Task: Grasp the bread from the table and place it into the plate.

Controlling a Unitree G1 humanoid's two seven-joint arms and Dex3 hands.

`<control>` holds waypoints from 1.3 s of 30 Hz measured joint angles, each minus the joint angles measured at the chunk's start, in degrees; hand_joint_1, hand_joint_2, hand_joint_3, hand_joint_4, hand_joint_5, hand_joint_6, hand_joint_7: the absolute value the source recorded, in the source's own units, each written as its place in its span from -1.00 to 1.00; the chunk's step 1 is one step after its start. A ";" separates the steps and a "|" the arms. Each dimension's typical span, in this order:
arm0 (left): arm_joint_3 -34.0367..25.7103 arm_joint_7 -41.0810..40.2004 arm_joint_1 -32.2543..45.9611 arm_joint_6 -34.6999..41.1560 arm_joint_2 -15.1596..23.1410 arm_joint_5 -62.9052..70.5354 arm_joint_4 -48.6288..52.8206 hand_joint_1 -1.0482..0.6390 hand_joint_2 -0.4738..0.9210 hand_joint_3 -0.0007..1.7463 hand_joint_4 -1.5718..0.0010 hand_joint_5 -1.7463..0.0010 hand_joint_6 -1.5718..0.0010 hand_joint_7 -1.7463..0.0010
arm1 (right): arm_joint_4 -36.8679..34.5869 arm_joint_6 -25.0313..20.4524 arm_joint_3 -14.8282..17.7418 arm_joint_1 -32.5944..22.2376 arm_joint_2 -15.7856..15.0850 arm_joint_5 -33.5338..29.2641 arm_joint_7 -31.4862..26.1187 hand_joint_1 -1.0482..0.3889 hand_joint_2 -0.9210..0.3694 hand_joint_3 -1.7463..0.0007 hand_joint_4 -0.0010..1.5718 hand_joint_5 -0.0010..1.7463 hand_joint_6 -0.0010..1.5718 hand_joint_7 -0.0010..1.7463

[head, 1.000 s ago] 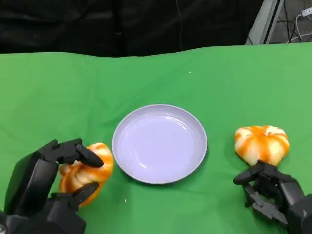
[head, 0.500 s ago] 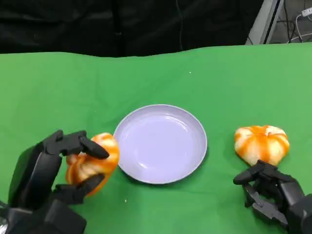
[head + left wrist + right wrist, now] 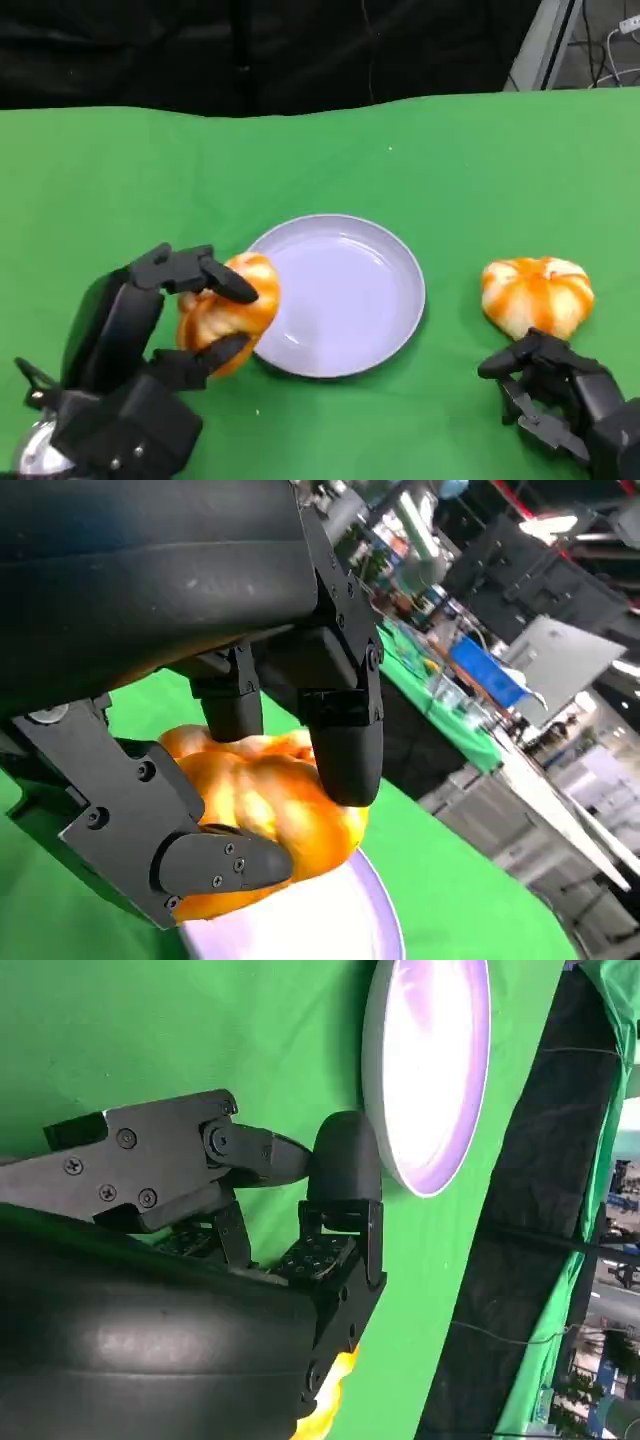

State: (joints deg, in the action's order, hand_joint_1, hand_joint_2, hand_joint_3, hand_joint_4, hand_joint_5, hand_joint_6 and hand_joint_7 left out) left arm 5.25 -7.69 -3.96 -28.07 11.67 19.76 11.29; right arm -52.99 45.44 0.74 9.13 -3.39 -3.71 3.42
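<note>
Gripping bread [image 3: 228,308], left robot hand [image 3: 165,320] over plate [image 3: 375,300] rim; orientation unclear.

A table [image 3: 120,180] under a green cloth carries a pale lilac plate [image 3: 345,340] and an orange-and-white striped bread roll [image 3: 537,293]. The plate lies between the two hands, just beside the left hand [image 3: 140,360]. The roll lies just beyond the fingertips of the right hand [image 3: 560,395], apart from the plate
</note>
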 measured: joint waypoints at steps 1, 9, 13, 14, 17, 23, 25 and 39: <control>0.25 0.00 -0.57 -0.24 -0.21 0.09 0.78 0.19 0.74 -0.16 -0.10 -0.60 -0.21 -0.09 | 0.01 0.02 0.00 0.00 0.00 0.00 0.00 0.30 -1.00 0.43 -0.15 0.96 -0.07 0.36; 3.33 0.01 -4.19 -0.65 -1.61 0.97 4.17 0.19 0.85 -0.28 -0.06 -0.60 -0.19 -0.09 | 0.19 0.09 -0.21 -0.10 0.00 -0.13 -0.35 0.30 -1.00 0.44 -0.16 0.96 -0.06 0.35; 4.56 -0.03 -6.56 -1.19 -2.79 1.36 7.47 0.22 0.87 -0.37 -0.06 -0.49 -0.22 0.04 | 0.23 0.12 -0.26 -0.20 -0.03 -0.06 -0.37 0.28 -1.00 0.44 -0.15 0.96 -0.07 0.35; 5.13 -0.03 -7.59 -1.12 -3.40 1.75 8.82 0.22 0.88 -0.37 -0.06 -0.48 -0.21 0.05 | 0.24 0.13 -0.30 -0.18 0.00 -0.07 -0.36 0.28 -1.00 0.44 -0.15 0.96 -0.07 0.35; 6.46 -0.03 -10.77 -1.51 -4.92 2.33 12.18 0.22 0.92 -0.42 -0.05 -0.45 -0.21 0.09 | 0.24 0.25 -0.47 -0.18 0.08 -0.12 -0.39 0.27 -1.00 0.45 -0.17 0.96 -0.07 0.34; 8.08 -0.05 -15.52 -1.77 -5.63 3.57 17.25 0.21 1.00 -0.53 -0.02 -0.47 -0.22 0.12 | 0.26 0.68 -0.84 -0.20 0.09 -0.77 -1.12 0.26 -1.00 0.45 -0.17 0.95 -0.06 0.33; 8.58 -0.06 -17.04 -1.53 -6.10 3.98 19.38 0.21 1.00 -0.54 -0.02 -0.46 -0.22 0.12 | 0.29 0.66 -0.90 -0.22 0.11 -1.02 -1.50 0.26 -1.00 0.46 -0.16 0.95 -0.06 0.33; 11.12 -4.31 -26.51 -2.27 -8.97 7.12 35.95 0.20 1.00 -0.60 -0.02 -0.40 -0.22 0.20 | 0.86 0.94 -1.42 -0.63 0.24 -1.59 -2.24 0.27 -1.00 0.44 -0.12 0.96 -0.05 0.35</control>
State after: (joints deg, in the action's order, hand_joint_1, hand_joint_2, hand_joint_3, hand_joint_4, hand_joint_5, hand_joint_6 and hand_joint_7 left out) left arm 16.37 -12.00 -30.47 -30.33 2.70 26.88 47.23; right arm -52.13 46.38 -0.68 8.50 -3.15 -5.30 1.18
